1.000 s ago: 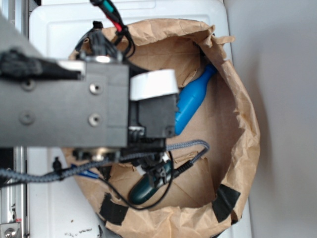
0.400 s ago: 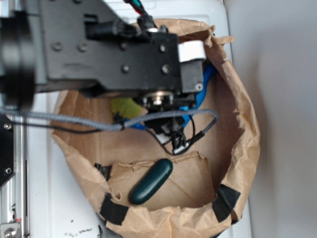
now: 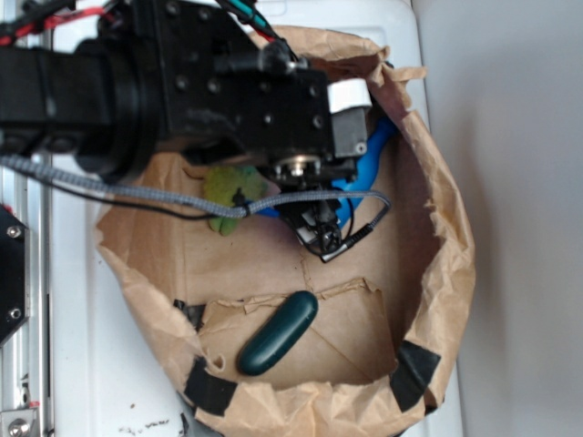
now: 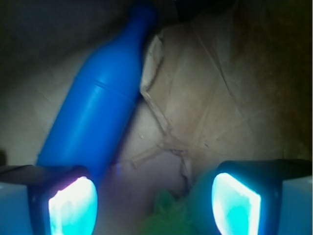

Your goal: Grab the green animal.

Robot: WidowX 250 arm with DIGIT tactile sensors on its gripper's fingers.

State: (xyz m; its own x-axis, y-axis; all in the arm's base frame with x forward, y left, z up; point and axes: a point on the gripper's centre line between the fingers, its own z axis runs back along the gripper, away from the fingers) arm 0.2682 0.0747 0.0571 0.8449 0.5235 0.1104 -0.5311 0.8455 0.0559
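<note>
The green animal (image 3: 228,192) is a fuzzy yellow-green plush lying on the floor of the brown paper bag (image 3: 437,228), half hidden under my black arm (image 3: 228,91). In the wrist view its green fuzz (image 4: 168,215) shows low in the frame, between the fingers and nearer the right one. My gripper (image 4: 154,205) is open and hangs over it with nothing held. Its left fingertip (image 4: 73,205) is in front of the base of the blue bottle (image 4: 95,107). In the exterior view the arm hides the fingers.
The blue bottle (image 3: 369,159) lies aslant against the bag's far right wall. A dark green capsule (image 3: 278,333) rests near the bag's front. Crumpled bag walls rise all round. Cables (image 3: 351,238) dangle below the wrist. The bag stands on a white surface (image 3: 82,364).
The arm has swung from over the dark green capsule toward the back of the bag. The capsule is now uncovered, and the green animal shows beside the wrist.
</note>
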